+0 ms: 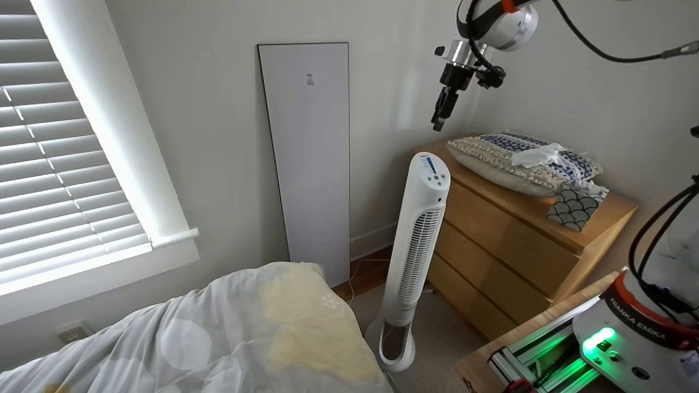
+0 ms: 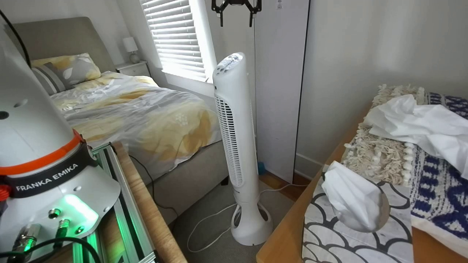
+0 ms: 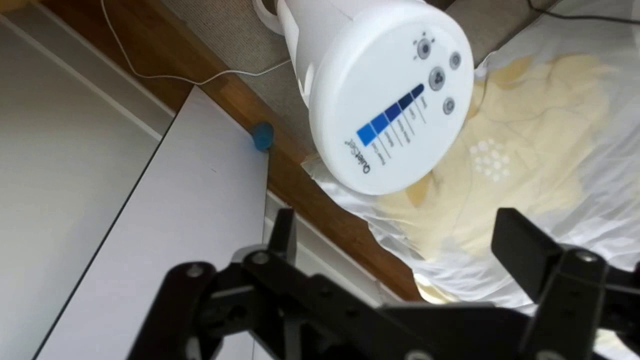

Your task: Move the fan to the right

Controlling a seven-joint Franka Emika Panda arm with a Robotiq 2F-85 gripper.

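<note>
In both exterior views a bed [image 2: 195, 171] lies on the left and a wooden dresser [image 1: 491, 234] stands on the right, with the fan [image 2: 245, 146] upright between them on a grey rug [image 1: 448, 327]. Floorboards [image 3: 340, 227] run along the far wall [image 1: 218, 136], where a broad flat pale panel [image 1: 311, 153] leans. Daylight glows through the white slats of a window blind [image 1: 60, 180]. At the near side, a robot base [image 2: 47, 182] sits on metal rails [image 2: 126, 212] over a wood-edged table [image 2: 146, 204].

The fan is smooth and white, slim and round-shouldered, its grille [image 1: 420, 248] ribbed with fine grey slots, its foot [image 2: 252, 235] flared and round with oval cut-outs. On its slanted oval top [image 3: 350, 100], grey buttons [image 3: 437, 78] sit beside a strip [image 3: 390, 115] of blue blocks. A thin white cord [image 3: 172, 77] curls over rug and boards. The bed's cover [image 1: 297, 305] is soft and rumpled, grey and white with yellow blotches. On the dresser lies a plump cushion [image 2: 384, 160] with a shaggy cream fringe and nubbly blue-and-white weave, a crumpled white tissue [image 2: 420, 120] on it; just beside stands a box [image 2: 325, 233] printed with scallops, another tissue [image 2: 353, 197] poking from its opening.

The claw [image 2: 236, 21] hangs higher than the fan and apart from it, its black fingers [image 3: 522, 252] spread wide.
</note>
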